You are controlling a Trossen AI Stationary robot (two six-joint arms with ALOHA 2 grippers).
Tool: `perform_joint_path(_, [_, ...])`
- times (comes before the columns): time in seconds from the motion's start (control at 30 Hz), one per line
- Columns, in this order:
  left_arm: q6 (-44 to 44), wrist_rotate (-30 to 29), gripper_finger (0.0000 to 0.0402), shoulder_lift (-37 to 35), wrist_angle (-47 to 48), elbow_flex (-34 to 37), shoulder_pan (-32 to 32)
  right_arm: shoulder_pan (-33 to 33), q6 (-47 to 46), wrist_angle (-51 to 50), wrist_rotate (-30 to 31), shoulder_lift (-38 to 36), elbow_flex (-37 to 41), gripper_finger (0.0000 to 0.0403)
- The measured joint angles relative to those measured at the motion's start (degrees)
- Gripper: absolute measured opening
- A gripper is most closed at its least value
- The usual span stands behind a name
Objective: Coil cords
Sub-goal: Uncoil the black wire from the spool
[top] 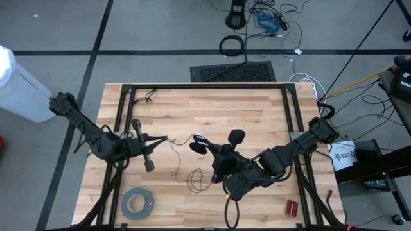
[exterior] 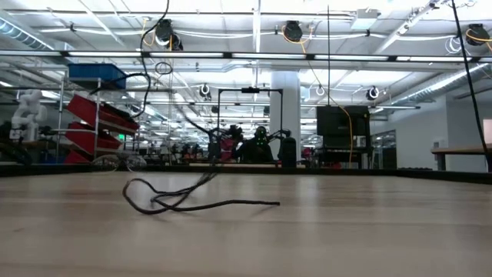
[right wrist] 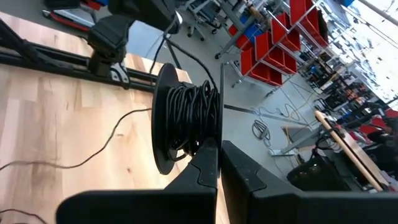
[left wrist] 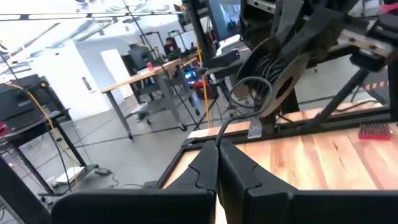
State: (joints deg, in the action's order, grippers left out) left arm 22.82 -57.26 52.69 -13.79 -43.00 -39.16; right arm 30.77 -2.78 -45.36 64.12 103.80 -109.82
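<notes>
High view: we see the right claw (top: 200, 145) clamped on a small black spool (top: 199, 144) at mid-bench (top: 257, 109). The left claw (top: 166, 138) pinches the thin wire (top: 183, 142) just beside it.

Low view: slack wire lies looped on the bench.

Right wrist view: spool partly wound; loose tail remains.

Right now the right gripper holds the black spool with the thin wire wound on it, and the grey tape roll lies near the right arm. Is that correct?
Not quite. The grey tape roll lies near the left arm, as the high view shows. The right gripper does hold the black spool with the thin wire.
</notes>
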Motion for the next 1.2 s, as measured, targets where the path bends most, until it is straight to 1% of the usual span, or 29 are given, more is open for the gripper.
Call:
perform_joint_path(0.13, [-0.01,-0.07,0.0015,-1.32,3.77,0.0,-1.66,0.62,-0.18,0.02,0.03,-0.73,0.0,0.0])
perform_joint_path(0.23, [0.03,-0.01,0.0027,-1.36,4.75,0.0,-3.02,1.05,-0.16,0.04,0.02,-1.1,0.0,0.0])
perform_joint_path(0.4, [-0.71,4.34,0.0074,-1.36,5.33,0.0,-4.57,1.26,0.16,0.07,-0.99,-1.15,0.0,0.0])
perform_joint_path(0.53, [-2.81,4.62,0.0107,-1.36,5.29,0.0,-4.63,0.89,0.67,0.06,-1.45,-1.15,0.0,0.0])
perform_joint_path(0.63, [-3.03,4.59,0.0115,-1.36,5.33,0.0,-4.63,0.59,1.01,0.04,-1.45,-1.15,0.0,0.0])
perform_joint_path(0.8, [-3.53,4.59,0.0116,-1.34,5.33,0.0,-4.63,0.04,1.7,0.04,-1.55,-1.15,0.0,0.0])
perform_joint_path(0.87, [-4.83,4.59,0.0116,-1.34,5.29,0.0,-4.47,-0.09,1.64,0.09,-2.87,-1.15,0.0,0.0])
perform_joint_path(1.0, [-5.61,4.57,0.0116,-1.34,4.63,0.0,-3.11,-0.71,2.01,0.2,-7.36,-1.15,0.0,0.0])
perform_joint_path(1.13, [-5.98,4.51,0.0116,-0.18,1.08,0.0,-1.74,-1.55,2.05,0.21,-11.79,-1.15,0.0,0.0])
perform_joint_path(1.2, [-5.82,5.58,0.0116,1.05,-0.45,0.0,-1.29,-1.95,2.03,0.23,-14.19,-1.15,0.0,0.0])
